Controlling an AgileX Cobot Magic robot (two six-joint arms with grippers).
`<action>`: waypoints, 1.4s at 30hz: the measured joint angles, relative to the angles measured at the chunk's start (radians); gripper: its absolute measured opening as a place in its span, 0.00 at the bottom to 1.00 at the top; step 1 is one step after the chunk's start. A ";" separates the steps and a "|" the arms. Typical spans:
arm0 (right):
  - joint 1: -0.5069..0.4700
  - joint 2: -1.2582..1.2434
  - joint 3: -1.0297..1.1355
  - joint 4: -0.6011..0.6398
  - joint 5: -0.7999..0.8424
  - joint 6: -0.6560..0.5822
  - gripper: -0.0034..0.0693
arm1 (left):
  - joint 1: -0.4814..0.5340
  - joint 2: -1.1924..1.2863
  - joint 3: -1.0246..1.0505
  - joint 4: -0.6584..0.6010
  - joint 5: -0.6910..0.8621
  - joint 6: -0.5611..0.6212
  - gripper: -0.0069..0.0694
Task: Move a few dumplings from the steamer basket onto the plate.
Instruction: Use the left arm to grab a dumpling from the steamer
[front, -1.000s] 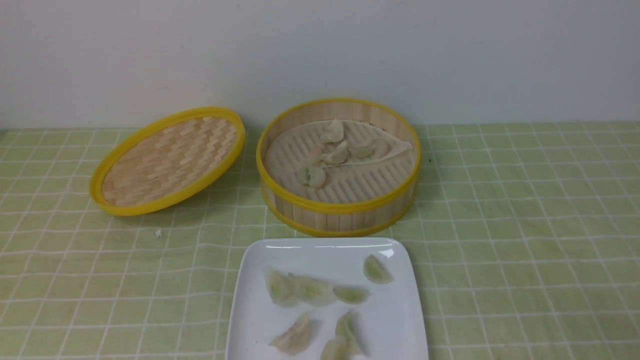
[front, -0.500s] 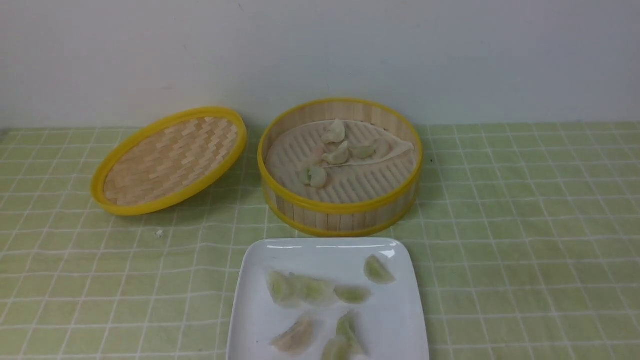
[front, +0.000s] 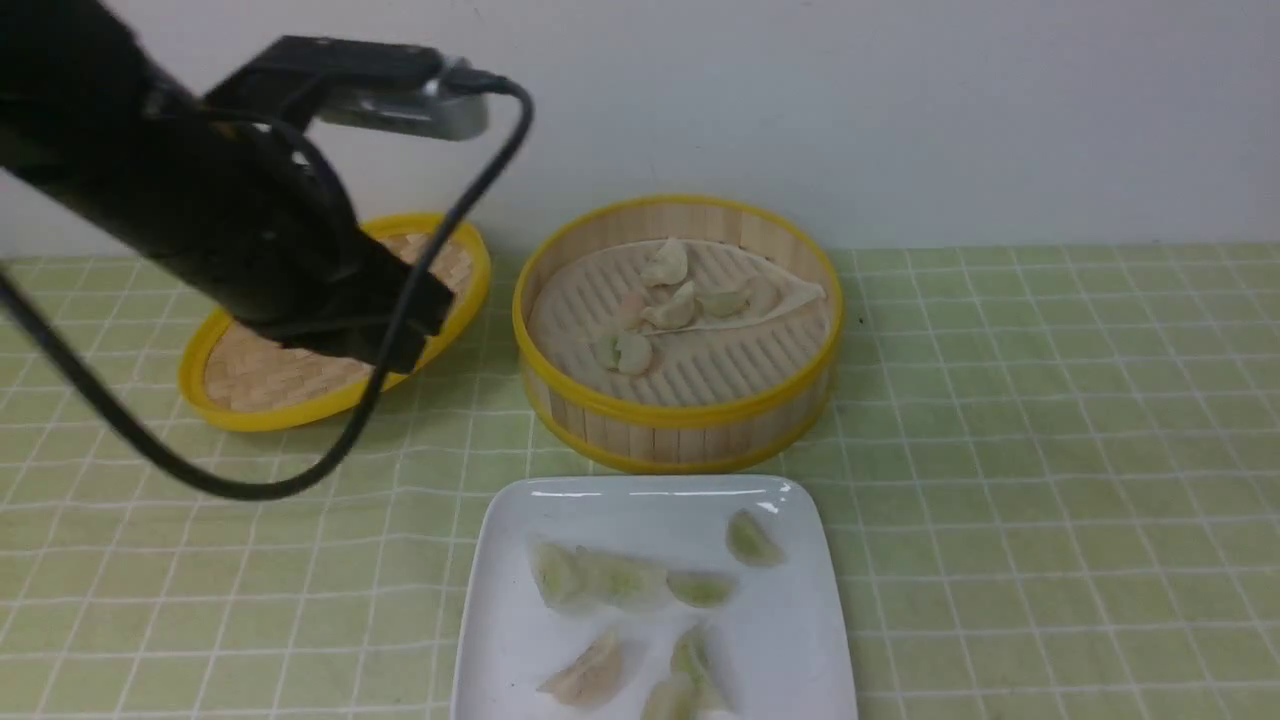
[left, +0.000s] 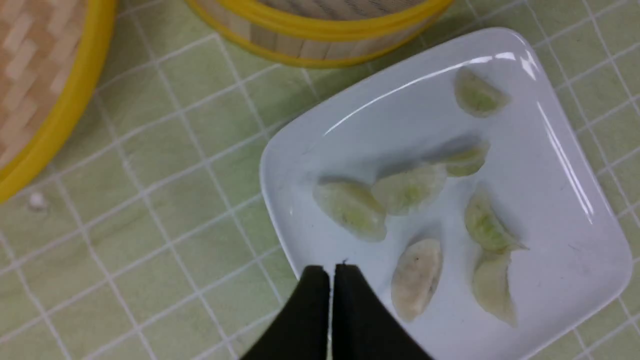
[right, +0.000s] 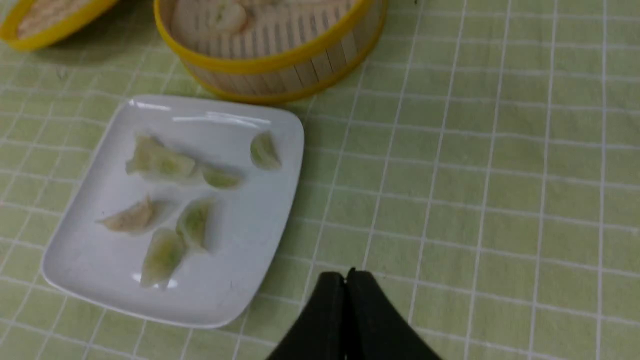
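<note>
The steamer basket (front: 680, 410) stands at the back middle with several dumplings (front: 672, 310) on its pale liner. The white plate (front: 800, 640) lies in front of it and holds several dumplings (front: 620, 580). My left arm hangs high over the left of the table, its end (front: 405, 330) in front of the lid. In the left wrist view the left gripper (left: 331, 270) is shut and empty, above the plate's (left: 550, 200) edge. The right gripper (right: 345, 274) is shut and empty over the cloth beside the plate (right: 250, 240); it does not show in the front view.
The shallow woven lid (front: 270, 375) leans at the back left, partly behind my left arm and its cable (front: 240, 488). A small white crumb (left: 36, 200) lies on the green checked cloth near the lid. A white wall stands behind the table.
My left arm has come into the front view from the left and now hangs over the lid. The basket, plate and dumplings have not moved.
</note>
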 joint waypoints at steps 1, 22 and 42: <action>0.000 0.004 0.000 0.000 0.005 0.000 0.03 | -0.008 0.031 -0.024 0.000 0.000 0.005 0.08; 0.000 0.006 -0.001 0.109 0.007 -0.004 0.03 | -0.026 0.705 -0.562 0.005 -0.239 0.159 0.44; 0.000 0.006 -0.001 0.124 0.007 -0.016 0.03 | -0.026 0.822 -0.586 -0.043 -0.337 0.179 0.61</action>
